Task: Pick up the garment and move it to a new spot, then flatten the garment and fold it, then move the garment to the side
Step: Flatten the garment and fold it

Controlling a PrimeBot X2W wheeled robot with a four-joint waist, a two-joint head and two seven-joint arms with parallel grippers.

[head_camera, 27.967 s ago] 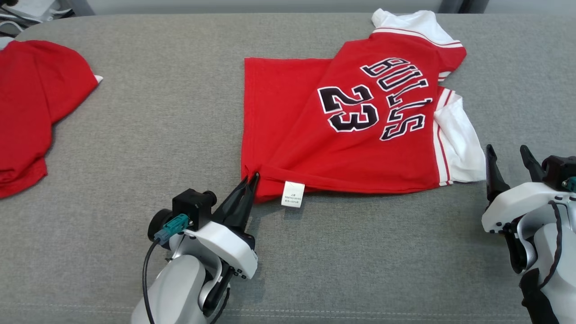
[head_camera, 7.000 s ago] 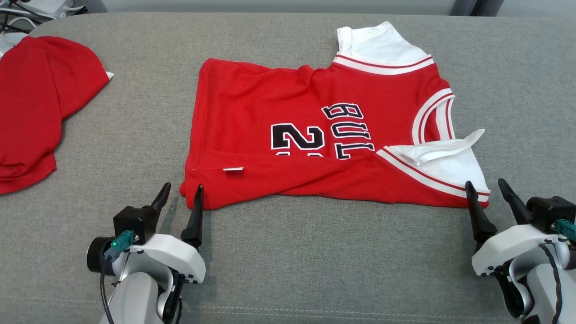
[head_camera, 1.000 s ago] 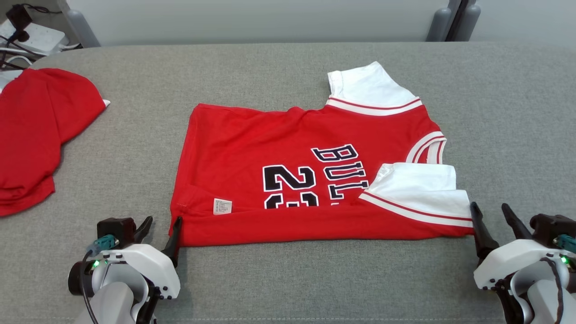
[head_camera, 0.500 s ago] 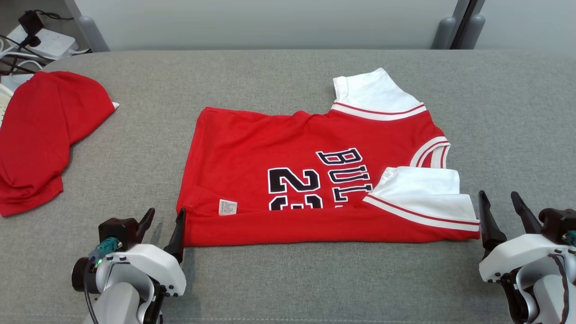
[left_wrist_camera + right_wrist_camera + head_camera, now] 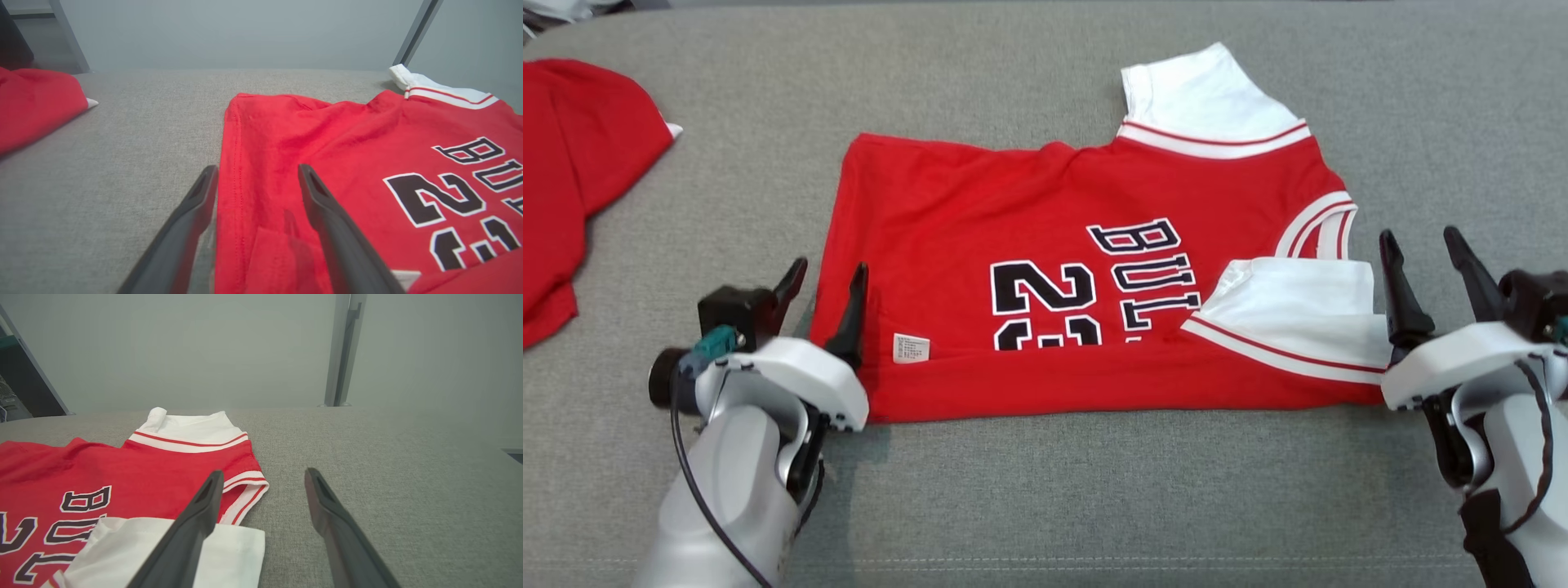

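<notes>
Left gripper [image 5: 830, 264] advanced; straddles jersey [image 5: 1029, 212] edge.

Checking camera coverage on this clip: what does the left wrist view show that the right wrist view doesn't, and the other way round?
Left wrist view, against the right: the open left gripper straddling the side hem of the red jersey, and a second red garment off to the left. Right wrist view, against the left: the open right gripper, one finger over the folded white sleeve, beside the striped neckline. Both: the jersey, its far white sleeve, the letters BU and the grey cushion.
</notes>
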